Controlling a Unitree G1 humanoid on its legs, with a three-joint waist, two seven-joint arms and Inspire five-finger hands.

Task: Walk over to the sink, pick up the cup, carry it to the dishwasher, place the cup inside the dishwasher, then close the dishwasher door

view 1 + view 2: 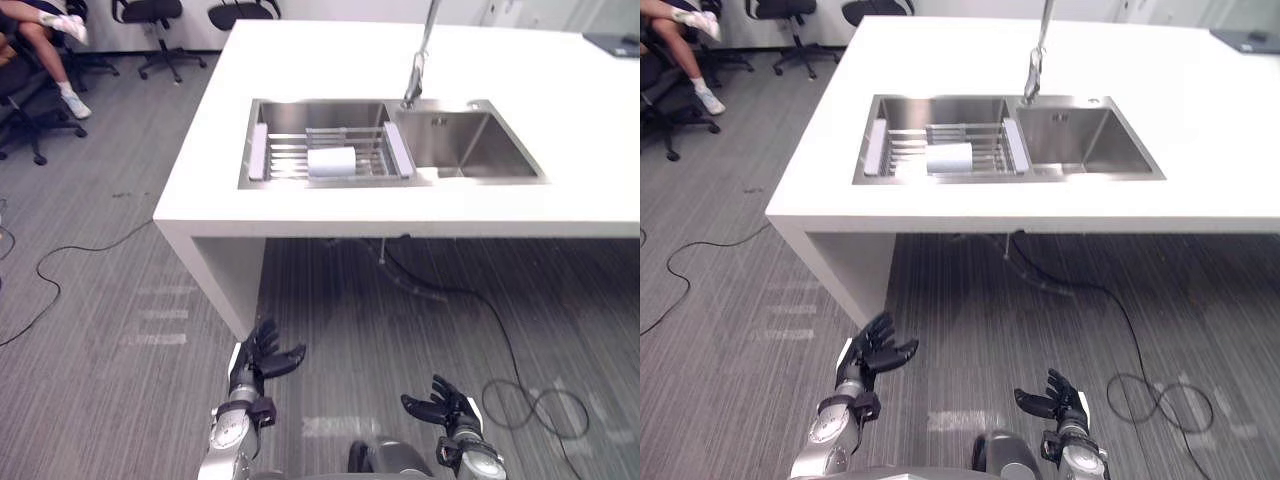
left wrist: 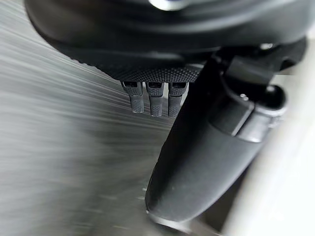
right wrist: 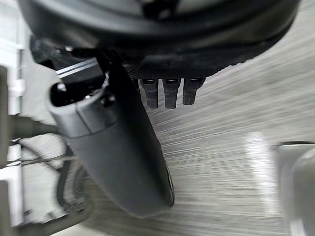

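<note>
A white cup (image 1: 331,161) lies on its side on a metal rack (image 1: 280,152) across the left basin of a steel sink (image 1: 500,165) set in a white counter (image 1: 540,85). The cup (image 1: 949,157) is far ahead of both hands. My left hand (image 1: 256,357) hangs low over the grey floor near the counter's corner leg, fingers straight and spread, holding nothing. My right hand (image 1: 445,405) hangs low to the right, fingers relaxed and empty. In the wrist views the left hand's thumb (image 2: 206,157) and the right hand's thumb (image 3: 123,157) stand out over bare floor.
A tall faucet (image 1: 418,60) rises behind the sink. Black office chairs (image 1: 155,25) stand at the far left, where a seated person's legs (image 1: 55,45) show. A white counter leg (image 1: 225,270) stands just ahead of my left hand. A dark object (image 1: 612,42) lies at the counter's far right.
</note>
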